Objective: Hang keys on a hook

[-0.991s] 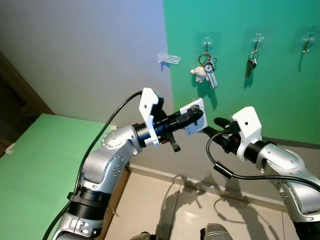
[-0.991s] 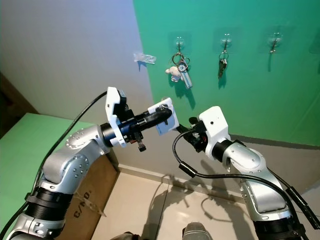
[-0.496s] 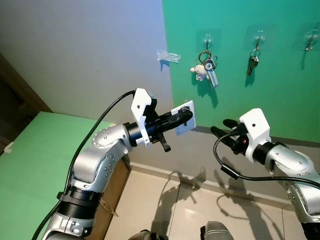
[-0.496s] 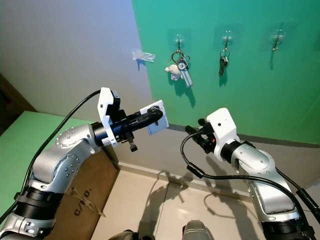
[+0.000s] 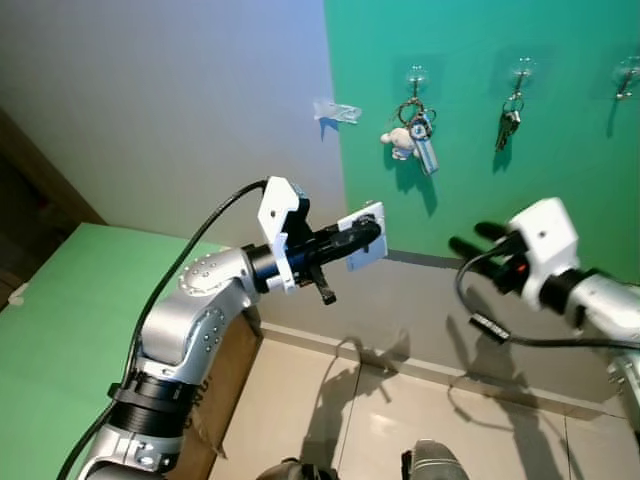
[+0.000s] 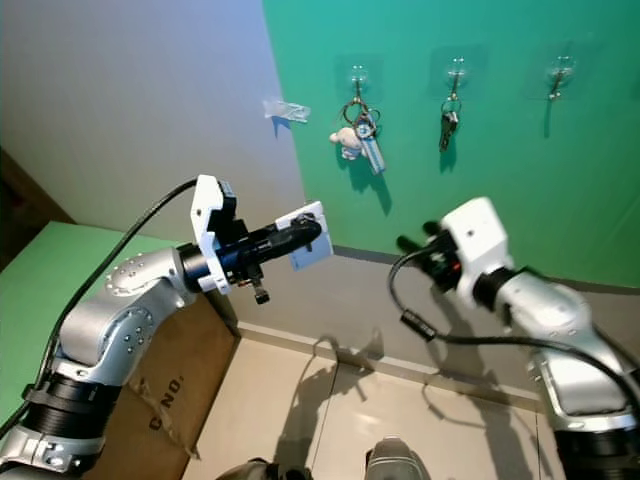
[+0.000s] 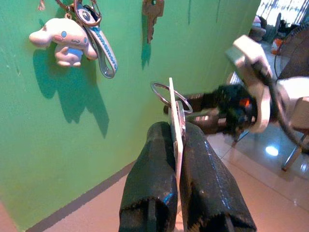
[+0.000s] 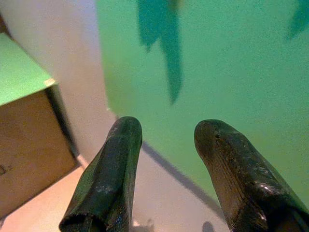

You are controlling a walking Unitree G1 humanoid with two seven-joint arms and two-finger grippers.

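Keys pinched edge-on between the two black fingers of the left gripper (image 7: pixel 178 145) — a thin white key tag (image 7: pixel 174 113) with a metal ring (image 7: pixel 170 96) standing just past the fingertips, jaws closed tight on the tag's lower part. Seen from the head camera as a white card (image 5: pixel 362 236) at the tip of the raised left arm, held out toward the green wall (image 5: pixel 500 200) but well short of it. Up and beyond the fingertips, on a clear wall hook (image 5: pixel 416 76), a keyring with a white plush dog charm (image 7: pixel 60 41) and a blue-and-white strap (image 7: pixel 104 53); on the next hook (image 5: pixel 520 70) along, a single dark key (image 5: pixel 507 125); on the last, near the frame edge, a third hook (image 5: pixel 628 78). On the grey wall section beside the green, a crumpled strip of clear tape, higher than the tag and off to the left arm's side. Right gripper (image 8: pixel 164 164) spread wide with nothing between its fingers, pointed at the green wall and a brown box (image 8: pixel 29 145) with a green top off to one side — placed across from the left gripper's tips, apart from the tag. Tiled floor (image 5: pixel 400 420) below both arms.
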